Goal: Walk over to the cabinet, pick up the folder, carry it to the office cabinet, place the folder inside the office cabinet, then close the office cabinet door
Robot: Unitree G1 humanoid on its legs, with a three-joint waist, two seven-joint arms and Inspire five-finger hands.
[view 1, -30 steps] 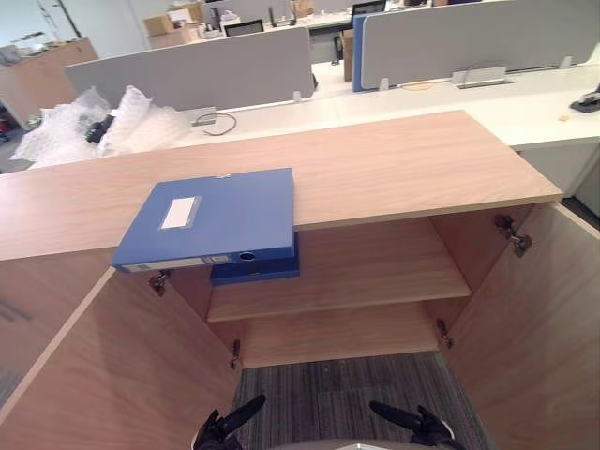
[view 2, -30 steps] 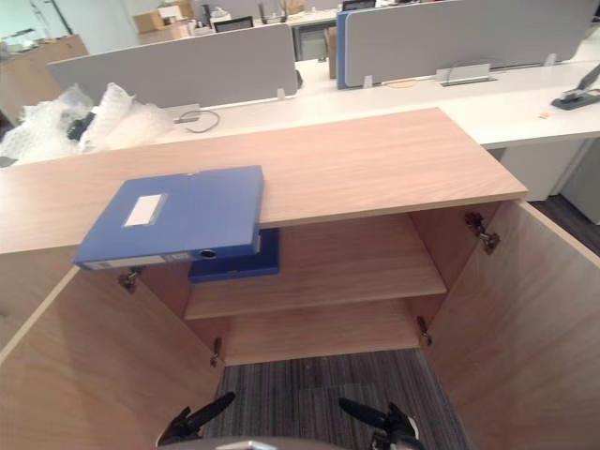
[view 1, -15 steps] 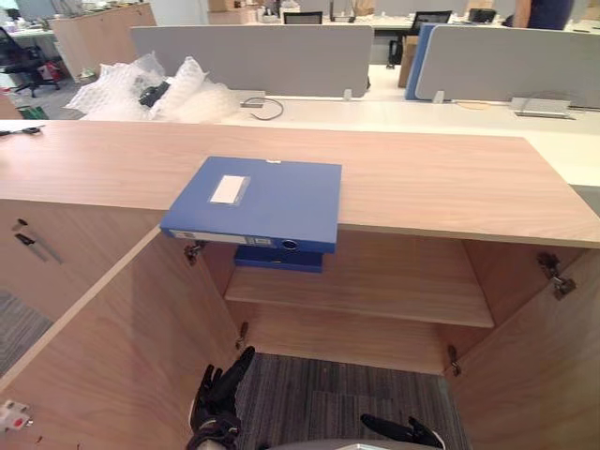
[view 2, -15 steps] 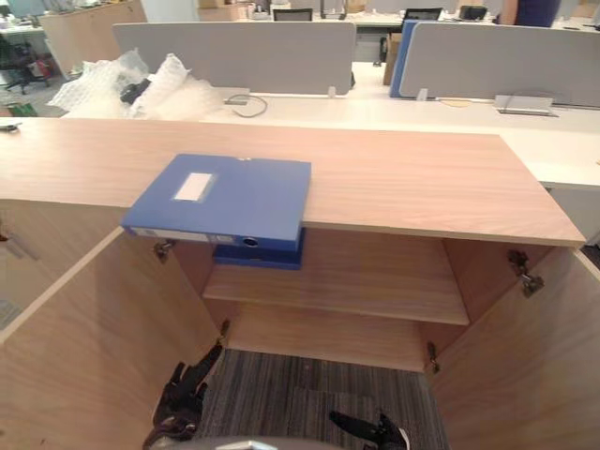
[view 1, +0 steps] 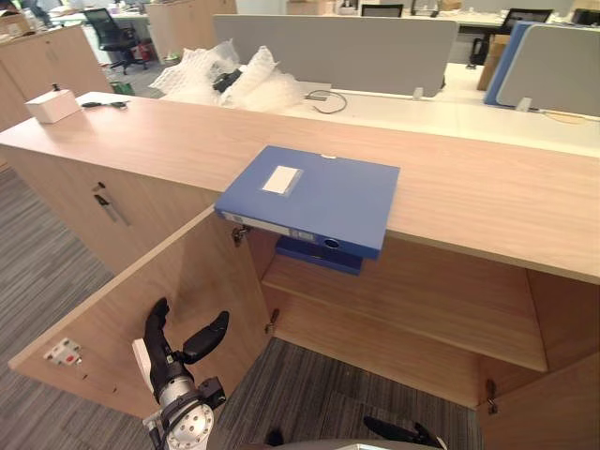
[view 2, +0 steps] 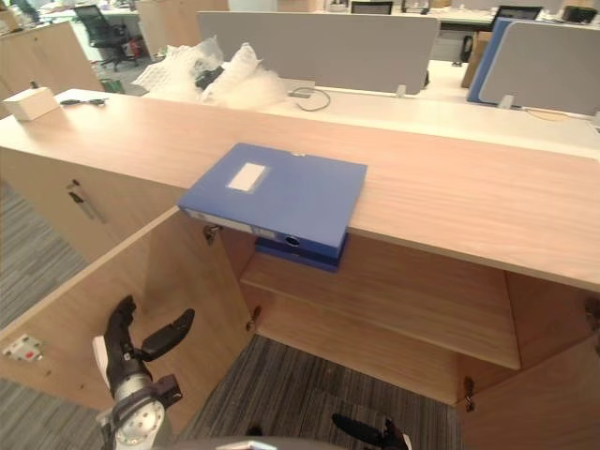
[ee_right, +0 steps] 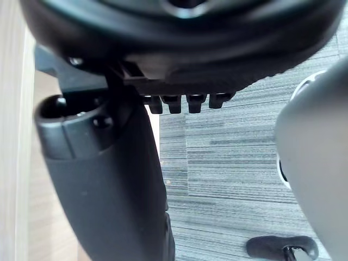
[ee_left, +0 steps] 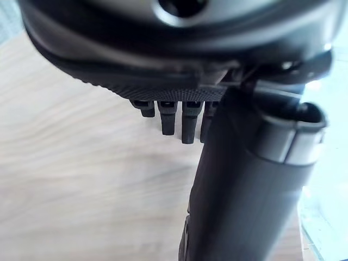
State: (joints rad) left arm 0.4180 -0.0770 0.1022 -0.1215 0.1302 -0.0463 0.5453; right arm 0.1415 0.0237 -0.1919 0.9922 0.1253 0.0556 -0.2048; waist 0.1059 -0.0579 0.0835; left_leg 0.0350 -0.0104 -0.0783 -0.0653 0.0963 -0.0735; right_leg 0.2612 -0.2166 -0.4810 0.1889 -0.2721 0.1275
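Note:
A blue folder (view 1: pixel 311 197) with a white label lies flat on the wooden cabinet top (view 1: pixel 141 141), its near end overhanging the front edge. A second blue folder (view 1: pixel 317 255) lies on the shelf (view 1: pixel 422 305) just below it. Both cabinet doors stand open; the left door (view 1: pixel 159 309) swings out toward me. My left hand (view 1: pixel 169 352) hangs low in front of that door, fingers straight and thumb spread, holding nothing; the left wrist view has its fingers (ee_left: pixel 174 117) close to the door's wood. My right hand (view 1: pixel 398 432) sits at the bottom edge over the carpet, open and empty.
Crumpled bubble wrap (view 1: pixel 225 80) lies on the white desk behind the cabinet, beside grey partition screens (view 1: pixel 347 52). A small white box (view 1: pixel 52 103) rests at the cabinet top's far left end. A closed cabinet section with handles (view 1: pixel 108 202) stands to the left. Grey carpet (view 1: pixel 319 403) lies below.
The camera has swung left, so the whole scene sits further right. My left hand has risen and now stands higher in front of the left door. The folders have not moved.

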